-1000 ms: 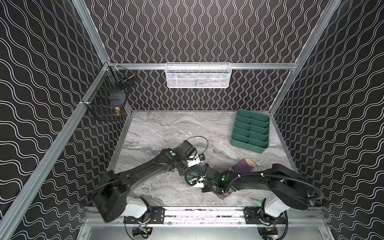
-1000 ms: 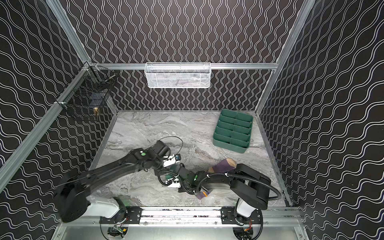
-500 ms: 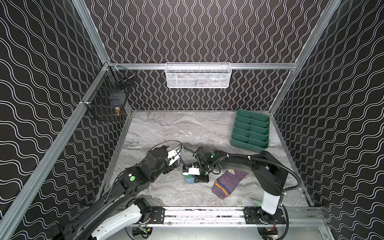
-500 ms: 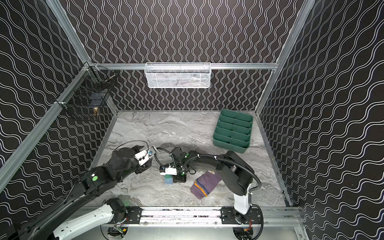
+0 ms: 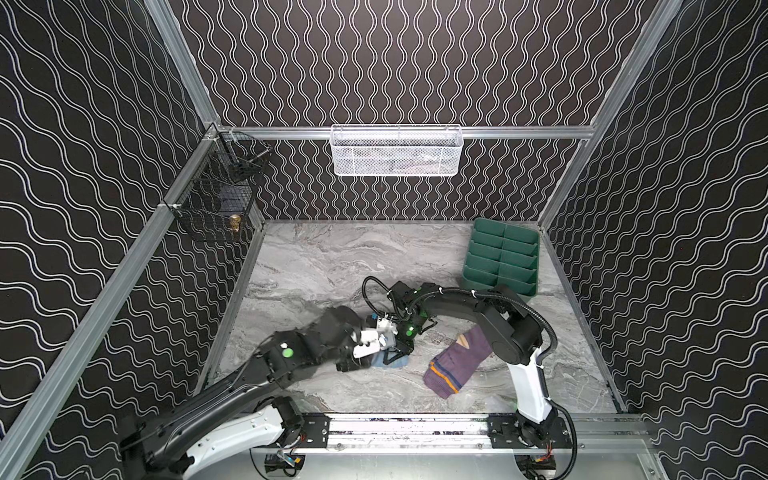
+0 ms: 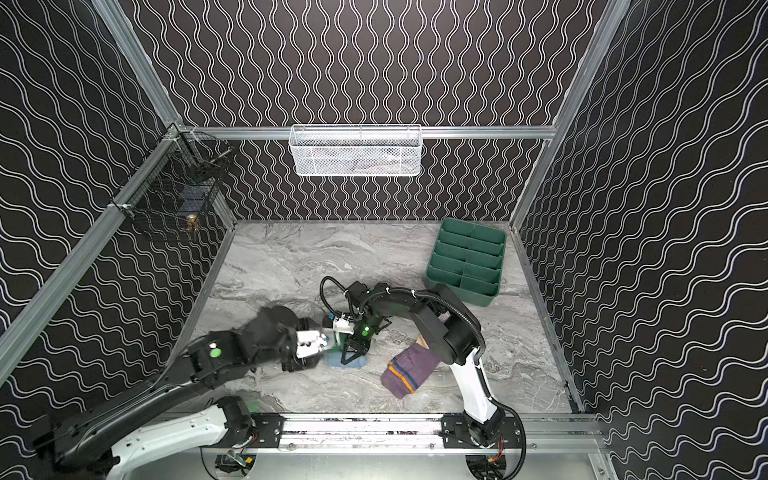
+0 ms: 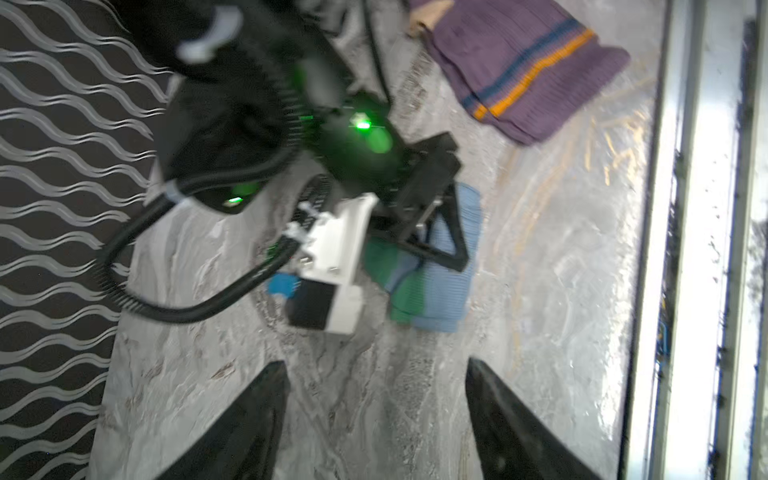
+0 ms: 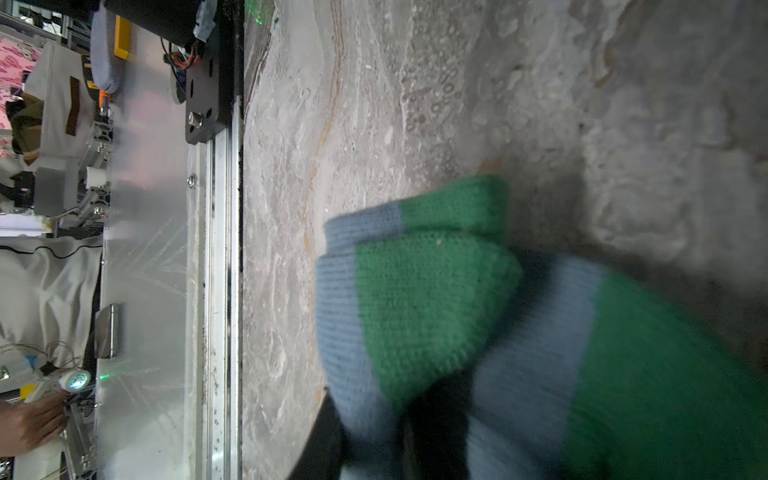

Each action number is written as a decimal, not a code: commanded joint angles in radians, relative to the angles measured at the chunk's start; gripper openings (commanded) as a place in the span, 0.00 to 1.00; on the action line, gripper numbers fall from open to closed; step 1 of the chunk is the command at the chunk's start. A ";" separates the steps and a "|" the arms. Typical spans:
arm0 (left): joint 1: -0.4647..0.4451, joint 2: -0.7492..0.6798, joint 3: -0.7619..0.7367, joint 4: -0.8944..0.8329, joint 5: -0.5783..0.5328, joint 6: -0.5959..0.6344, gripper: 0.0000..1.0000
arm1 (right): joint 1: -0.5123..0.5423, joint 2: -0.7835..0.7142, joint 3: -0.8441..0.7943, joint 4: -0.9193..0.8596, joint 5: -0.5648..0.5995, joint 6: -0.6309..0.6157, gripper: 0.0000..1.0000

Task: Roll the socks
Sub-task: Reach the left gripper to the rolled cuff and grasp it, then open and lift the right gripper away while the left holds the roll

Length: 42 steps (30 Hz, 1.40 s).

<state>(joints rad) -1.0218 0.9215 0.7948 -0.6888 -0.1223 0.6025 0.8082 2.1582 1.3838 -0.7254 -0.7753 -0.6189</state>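
The light blue sock (image 5: 400,365) (image 6: 360,362) with green toe and heel lies folded in a small bundle at the table's front centre. My right gripper (image 5: 395,354) (image 6: 351,354) (image 8: 374,440) reaches down from behind and is shut on this sock (image 8: 415,299); in the left wrist view it (image 7: 432,232) presses onto the bundle (image 7: 440,291). My left gripper (image 5: 348,365) (image 6: 298,363) (image 7: 376,374) hovers just left of the bundle, open, with only bare marble between its fingers. The purple sock (image 5: 457,365) (image 6: 409,368) (image 7: 519,70) with orange and navy stripes lies flat to the right, untouched.
A green divided tray (image 5: 503,257) stands at the back right. A white mesh basket (image 5: 397,151) hangs on the back wall and a black wire basket (image 5: 216,203) on the left wall. The metal rail (image 5: 415,428) runs along the table's front edge.
The right arm has kept its grip on the blue bundle at the centre. The left arm pulled back to the left, opened wider, then came in beside the bundle.
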 commanded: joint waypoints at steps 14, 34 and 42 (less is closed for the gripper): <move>-0.126 0.468 -0.119 0.349 -0.247 -0.008 0.72 | -0.010 0.080 0.000 -0.072 0.350 -0.064 0.00; -0.126 0.585 -0.098 0.338 -0.174 -0.040 0.00 | -0.010 -0.104 -0.132 0.162 0.450 0.030 0.22; -0.127 0.580 -0.103 0.310 -0.145 -0.049 0.00 | -0.011 -0.380 -0.298 0.321 0.565 0.049 0.51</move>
<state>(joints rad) -1.1503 1.5013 0.6991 -0.2867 -0.3580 0.5781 0.8024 1.8286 1.1072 -0.4904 -0.4538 -0.5945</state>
